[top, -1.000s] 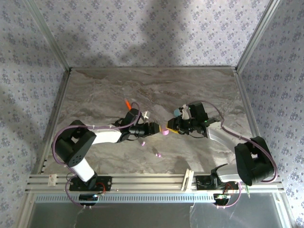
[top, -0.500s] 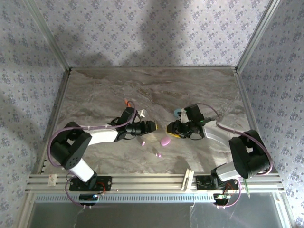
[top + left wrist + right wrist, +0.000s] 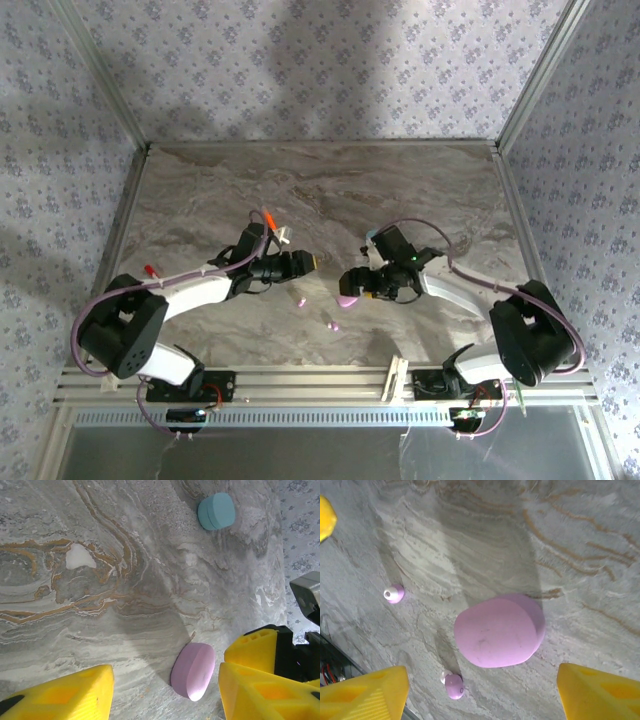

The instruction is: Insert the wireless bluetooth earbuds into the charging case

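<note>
Two pink earbuds (image 3: 394,594) (image 3: 454,686), one pink case (image 3: 497,630), one teal case (image 3: 216,511), one orange stick (image 3: 268,217).

- pink charging case (image 3: 499,631): glossy oval, lid shut, lying on the marbled table (image 3: 580,540), toward the front middle.
- pink earbud (image 3: 395,594): tiny and glossy, pale tip showing, loose on the table near the pink case but apart from it.
- second pink earbud (image 3: 453,685): just beside the pink case, not touching.
- cyan charging case (image 3: 216,511): oval, shut, seam visible, well apart from the pink one, farther back.
</note>
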Controlling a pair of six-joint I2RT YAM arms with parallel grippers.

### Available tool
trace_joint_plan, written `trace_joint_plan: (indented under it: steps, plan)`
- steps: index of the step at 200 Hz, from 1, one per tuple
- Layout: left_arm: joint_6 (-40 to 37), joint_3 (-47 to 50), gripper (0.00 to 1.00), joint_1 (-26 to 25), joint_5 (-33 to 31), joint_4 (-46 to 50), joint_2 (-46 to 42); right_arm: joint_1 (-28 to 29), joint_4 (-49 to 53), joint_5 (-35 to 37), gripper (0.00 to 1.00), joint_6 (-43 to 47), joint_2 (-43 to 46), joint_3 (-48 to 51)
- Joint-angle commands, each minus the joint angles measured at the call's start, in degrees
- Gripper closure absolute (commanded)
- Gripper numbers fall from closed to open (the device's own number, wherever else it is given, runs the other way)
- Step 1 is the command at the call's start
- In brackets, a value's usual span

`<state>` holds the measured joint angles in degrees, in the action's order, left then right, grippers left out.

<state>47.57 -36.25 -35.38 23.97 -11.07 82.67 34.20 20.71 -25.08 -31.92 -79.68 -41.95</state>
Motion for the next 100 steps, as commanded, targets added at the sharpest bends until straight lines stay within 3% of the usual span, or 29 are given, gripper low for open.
trace_joint_plan:
  steps: [1,100]
  plan:
    - [-1.76,0.09,0.41,0.56,-0.41,1.67,-1.52,1.59,1.48,-1.13,0.19,-0.34,-0.96,-1.32]
    - [-1.96,1.16,0.41,1.16,-0.72,2.46,-3.32,1.85,-3.39,-1.55,0.26,-1.38,-8.81,-5.87]
